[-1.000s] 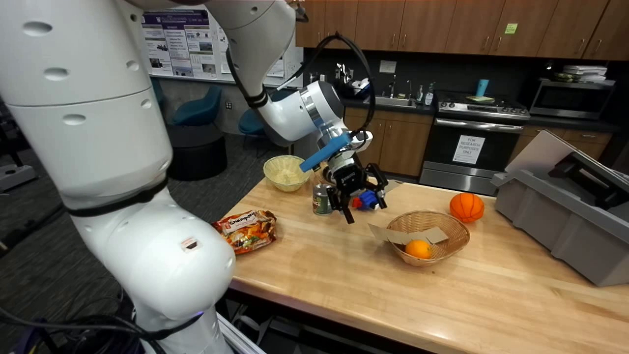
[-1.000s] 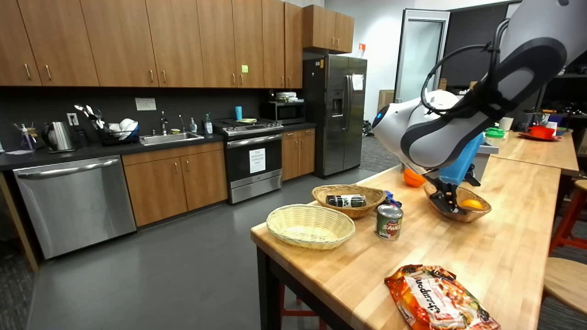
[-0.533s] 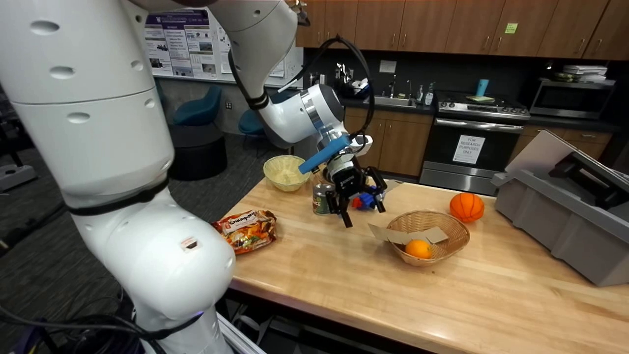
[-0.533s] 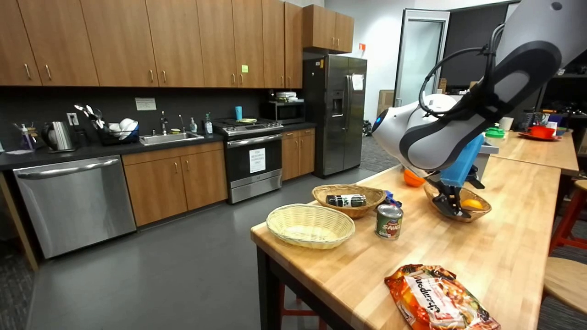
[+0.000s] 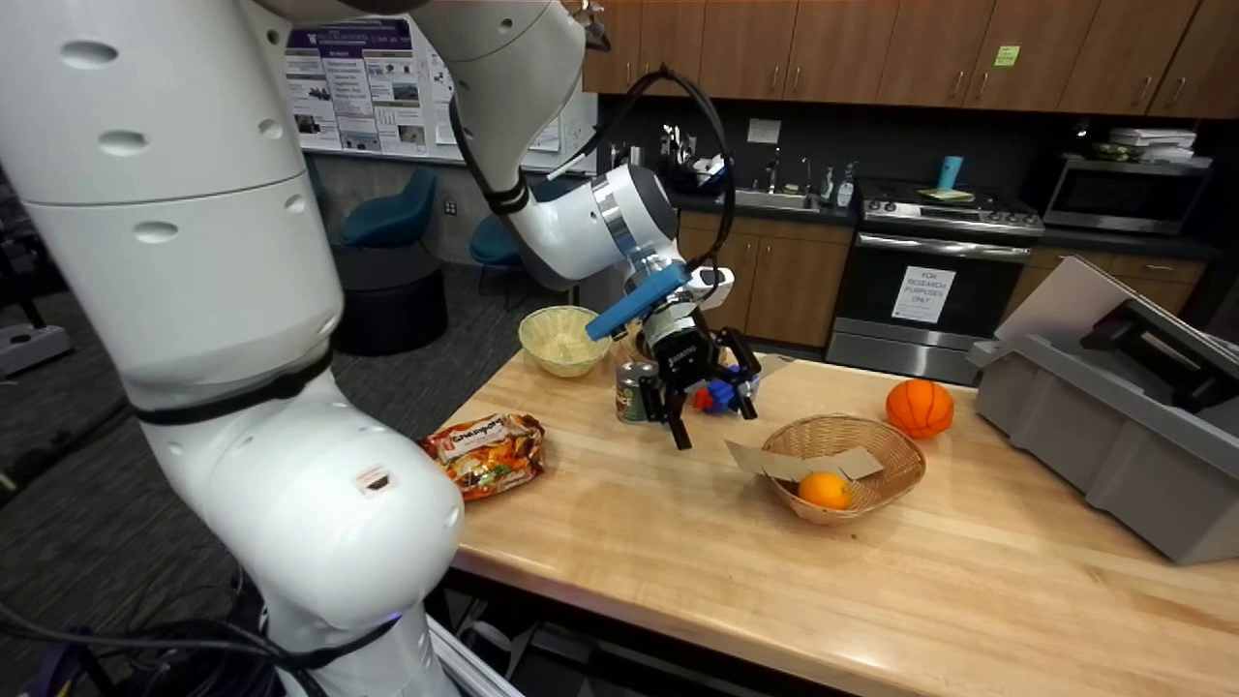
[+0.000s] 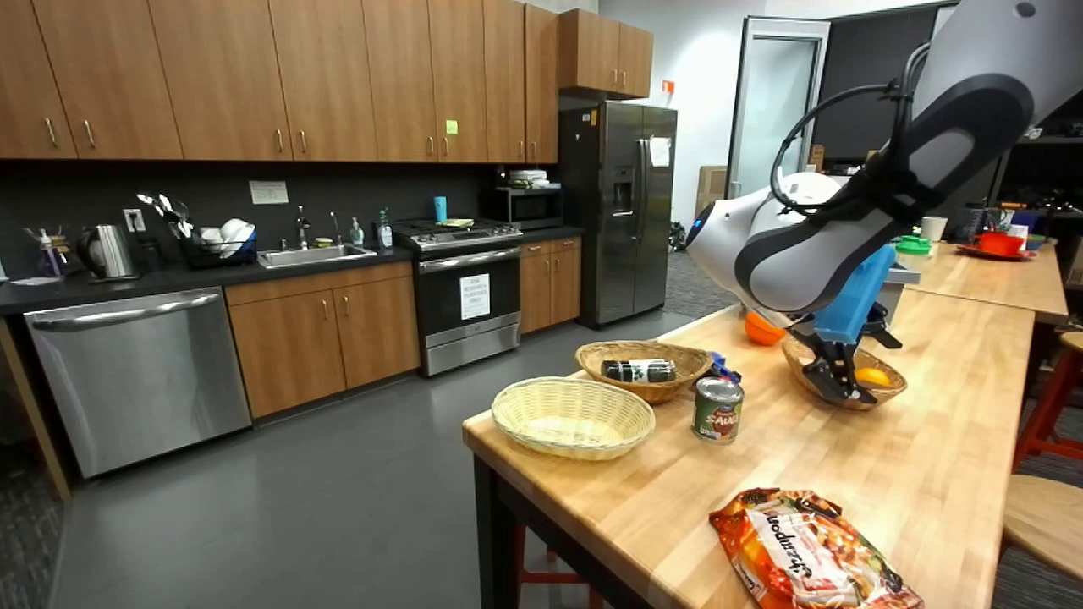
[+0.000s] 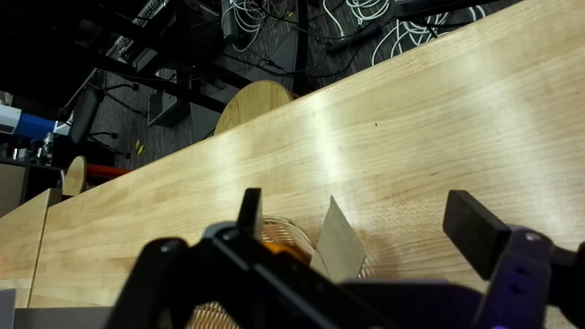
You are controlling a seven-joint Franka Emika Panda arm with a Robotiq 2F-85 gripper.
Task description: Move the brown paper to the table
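Note:
The brown paper (image 5: 789, 466) is a folded piece lying across the wicker basket (image 5: 895, 484), with one end sticking out over the rim towards my gripper. An orange (image 5: 824, 491) lies in that basket beside the paper. My gripper (image 5: 715, 426) is open and empty, above the table (image 5: 619, 528) and short of the paper's free end. In the wrist view the paper (image 7: 340, 244) shows between the spread fingers of my gripper (image 7: 361, 214), nearer the left one, touching neither. In an exterior view my gripper (image 6: 876, 370) hides the paper and part of the basket (image 6: 888, 396).
A can (image 6: 717, 410), a pale basket (image 6: 573, 419), a brown basket (image 6: 647, 391) holding a dark bottle, and a blue object (image 6: 723, 366) stand behind my gripper. A snack bag (image 5: 484, 453) lies near the arm's base. An orange ball (image 5: 919, 409) and grey bin (image 5: 1113, 445) stand beyond the basket.
My gripper has moved level over the last second, by a small amount. It stays open. The paper, basket and other objects have not moved.

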